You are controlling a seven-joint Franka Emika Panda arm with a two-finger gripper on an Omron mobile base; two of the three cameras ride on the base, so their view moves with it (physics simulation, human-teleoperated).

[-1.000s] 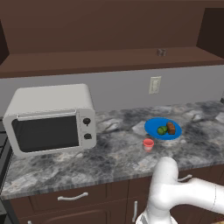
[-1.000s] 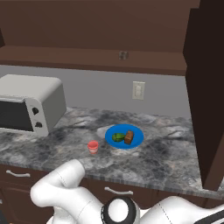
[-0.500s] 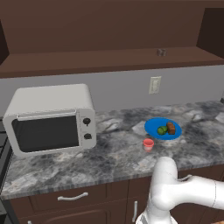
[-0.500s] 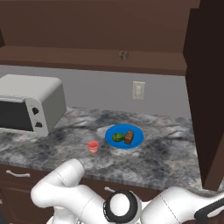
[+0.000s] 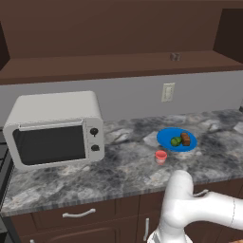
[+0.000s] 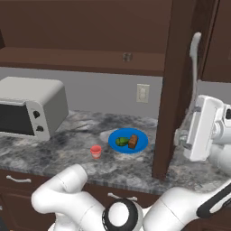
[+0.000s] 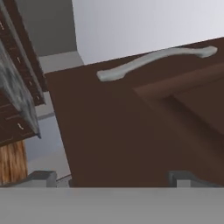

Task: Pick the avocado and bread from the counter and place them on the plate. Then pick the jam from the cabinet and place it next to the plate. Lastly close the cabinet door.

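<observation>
Plate (image 5: 166, 138) on table (image 5: 118, 166), holding avocado (image 5: 176, 141) and bread (image 5: 185, 139); jam (image 5: 161, 157) just beside. Gripper (image 7: 111, 177) wide open, empty, facing door (image 7: 131, 131).

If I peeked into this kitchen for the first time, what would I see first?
Probably the bright blue plate on the marbled counter, with the green avocado and brown bread on it and the red-lidded jam just beside it. Next, the big microwave at the left, and the open gripper facing the brown cabinet door.
</observation>
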